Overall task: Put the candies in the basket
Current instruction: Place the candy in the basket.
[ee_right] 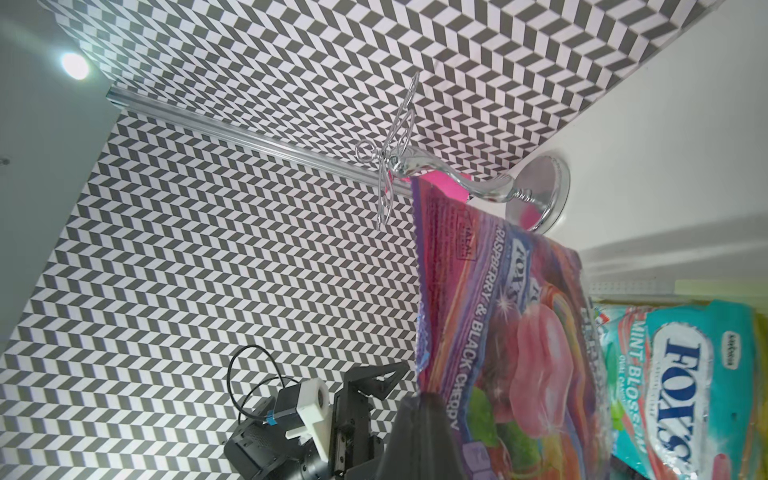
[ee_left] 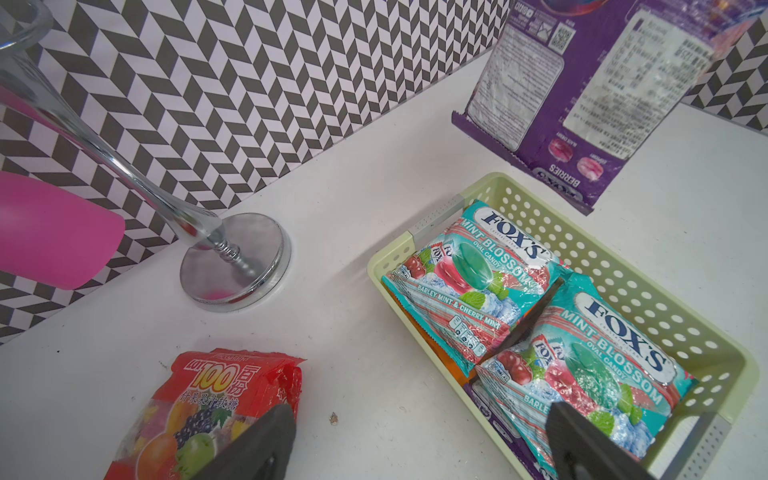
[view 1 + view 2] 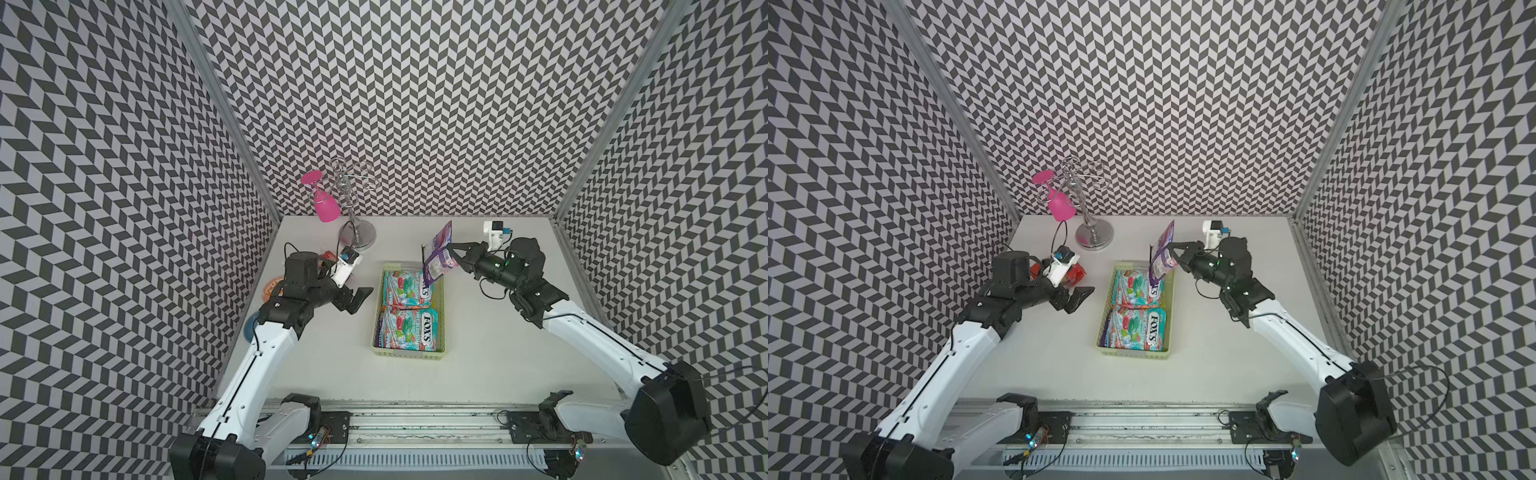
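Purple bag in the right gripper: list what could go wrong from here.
1. The right gripper pinches the purple bag by one edge, upright near the far rim of the basket; dropped there, it may tip outside.
2. Teal bags already cover the basket floor, so it could slide off them.

The pale green perforated basket (image 3: pixel 409 354) stands mid-table (image 3: pixel 498 332). Two teal FOX'S Mint Blossom bags (image 3: pixel 409 328) lie flat in it, face up, end to end. Beneath them an orange bag (image 2: pixel 424 336) and a purple bag (image 2: pixel 498 428) show only at their edges. A purple FOX'S Berries bag (image 3: pixel 438 257) hangs upright over the basket's far end, pinched in the right gripper (image 3: pixel 451 252). A red fruit-candy bag (image 3: pixel 1076 274) lies flat on the table to the basket's left, apart from it.
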`<state>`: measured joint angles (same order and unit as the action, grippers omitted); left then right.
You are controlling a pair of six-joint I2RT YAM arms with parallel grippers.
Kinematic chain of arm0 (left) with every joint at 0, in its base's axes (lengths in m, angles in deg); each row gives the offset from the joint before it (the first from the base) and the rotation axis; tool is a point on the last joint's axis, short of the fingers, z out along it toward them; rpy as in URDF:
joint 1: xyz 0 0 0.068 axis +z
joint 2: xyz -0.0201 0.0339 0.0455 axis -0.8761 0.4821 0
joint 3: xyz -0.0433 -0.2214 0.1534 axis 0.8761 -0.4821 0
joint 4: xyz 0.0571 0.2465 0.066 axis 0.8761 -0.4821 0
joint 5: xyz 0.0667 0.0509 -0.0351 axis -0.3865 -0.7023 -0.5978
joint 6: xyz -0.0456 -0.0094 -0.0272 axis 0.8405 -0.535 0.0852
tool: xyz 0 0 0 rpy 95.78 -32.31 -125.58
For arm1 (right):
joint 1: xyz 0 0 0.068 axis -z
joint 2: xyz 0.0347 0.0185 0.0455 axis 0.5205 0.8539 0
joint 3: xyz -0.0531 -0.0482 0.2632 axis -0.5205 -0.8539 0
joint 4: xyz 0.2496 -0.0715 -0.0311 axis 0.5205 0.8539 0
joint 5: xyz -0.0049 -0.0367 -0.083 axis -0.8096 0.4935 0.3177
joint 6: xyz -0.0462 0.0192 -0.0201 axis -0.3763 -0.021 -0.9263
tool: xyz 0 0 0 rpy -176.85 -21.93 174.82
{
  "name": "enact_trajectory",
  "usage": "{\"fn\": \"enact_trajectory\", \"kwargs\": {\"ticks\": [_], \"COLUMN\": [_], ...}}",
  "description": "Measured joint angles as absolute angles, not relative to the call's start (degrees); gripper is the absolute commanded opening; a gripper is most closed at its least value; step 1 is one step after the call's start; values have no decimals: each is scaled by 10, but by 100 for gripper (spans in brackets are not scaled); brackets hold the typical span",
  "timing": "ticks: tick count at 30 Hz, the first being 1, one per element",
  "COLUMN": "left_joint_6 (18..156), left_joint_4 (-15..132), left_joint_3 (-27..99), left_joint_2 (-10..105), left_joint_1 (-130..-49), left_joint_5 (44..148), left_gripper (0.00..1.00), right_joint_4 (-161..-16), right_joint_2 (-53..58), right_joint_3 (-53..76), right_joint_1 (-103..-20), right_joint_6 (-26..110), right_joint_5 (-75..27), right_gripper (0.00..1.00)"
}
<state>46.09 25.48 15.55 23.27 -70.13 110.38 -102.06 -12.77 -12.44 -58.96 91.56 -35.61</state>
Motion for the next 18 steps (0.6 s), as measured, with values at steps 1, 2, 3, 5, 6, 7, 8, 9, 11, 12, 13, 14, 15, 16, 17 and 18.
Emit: {"fn": "enact_trajectory", "kwargs": {"ticks": [1, 2, 3, 5, 6, 7, 8, 9, 11, 12, 13, 14, 15, 16, 17, 18], "left_joint_6": [461, 461, 461, 461, 461, 461, 461, 461, 461, 461, 461, 461, 461, 461, 461, 461], "left_joint_4": [255, 255, 255, 255, 255, 255, 255, 255, 255, 255, 255, 255, 255, 255, 255, 255], "left_joint_3": [156, 156, 156, 156, 156, 156, 156, 156, 156, 156, 156, 156, 156, 156, 156, 156], "left_joint_2": [233, 233, 233, 232, 232, 232, 232, 232, 232, 232, 232, 232, 232, 232, 232, 232], "left_joint_1": [-701, -701, -701, -701, -702, -702, -702, -702, -702, -702, -702, -704, -704, -705, -705, -705], "left_joint_5": [1104, 1104, 1104, 1104, 1104, 1105, 1106, 1106, 1106, 1106, 1106, 1107, 1108, 1108, 1108, 1108], "left_gripper": [98, 99, 99, 99, 99, 99, 99, 99, 99, 99, 99, 99, 98, 99, 99, 99], "right_joint_4": [-1033, -1047, -1058, -1085, -1095, -1107, -1119, -1133, -1163, -1175, -1187, -1198, -1205, -1212, -1218, -1224], "right_joint_2": [-125, -121, -117, -108, -102, -95, -86, -77, -57, -48, -37, -27, -18, -8, 0, 7], "right_joint_3": [-127, -130, -133, -140, -142, -143, -143, -144, -147, -149, -151, -152, -153, -153, -153, -154], "right_joint_1": [-601, -612, -620, -642, -652, -662, -674, -683, -700, -707, -714, -720, -725, -729, -732, -734], "right_joint_6": [926, 938, 948, 968, 976, 985, 997, 1006, 1025, 1034, 1042, 1050, 1058, 1065, 1072, 1076], "right_joint_5": [-348, -339, -331, -310, -301, -293, -285, -277, -266, -262, -257, -252, -248, -245, -242, -240], "right_gripper": [0, 0, 0, 0, 0, 0, 0, 0, 0, 0, 0, 0, 0, 0, 0, 0]}}
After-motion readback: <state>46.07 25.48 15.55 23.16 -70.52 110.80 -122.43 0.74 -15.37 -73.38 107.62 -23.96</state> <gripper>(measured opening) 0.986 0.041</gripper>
